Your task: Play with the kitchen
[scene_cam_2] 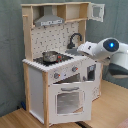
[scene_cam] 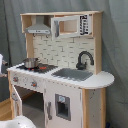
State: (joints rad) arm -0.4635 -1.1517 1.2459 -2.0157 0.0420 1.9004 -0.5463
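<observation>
Toy kitchen (scene_cam: 60,75): white panels with light-wood frame, standing upright and filling most of the frame in both exterior views (scene_cam_2: 60,65), against a grey curtain backdrop (scene_cam: 115,50).

Upper section: grey range hood (scene_cam: 39,30) at upper left of the first exterior view; microwave cabinet (scene_cam: 72,25) beside it, upper centre. In the second exterior view the hood (scene_cam_2: 50,21) sits at top centre and the cabinet door (scene_cam_2: 96,12) at upper right stands swung open.

Backsplash: white tile pattern (scene_cam: 57,50).

Counter: stove with a small metal pot (scene_cam: 31,63) at the left of the first exterior view; grey sink (scene_cam: 74,74) at centre right; black arched faucet (scene_cam: 84,60) behind the sink. In the second exterior view the pot (scene_cam_2: 50,56) rests on the stove at centre, and the faucet (scene_cam_2: 75,39) is behind it.

Lower section: windowed oven door (scene_cam_2: 69,100) at lower centre of the second exterior view, appearing tilted slightly open at the top; knobs (scene_cam_2: 65,74) above it.

Robot arm (scene_cam_2: 107,50): white, entering from the right edge of the second exterior view, its forward end out in front of the kitchen, away from the sink. Pincer state: I cannot tell.

Floor: light wood (scene_cam_2: 110,112).
</observation>
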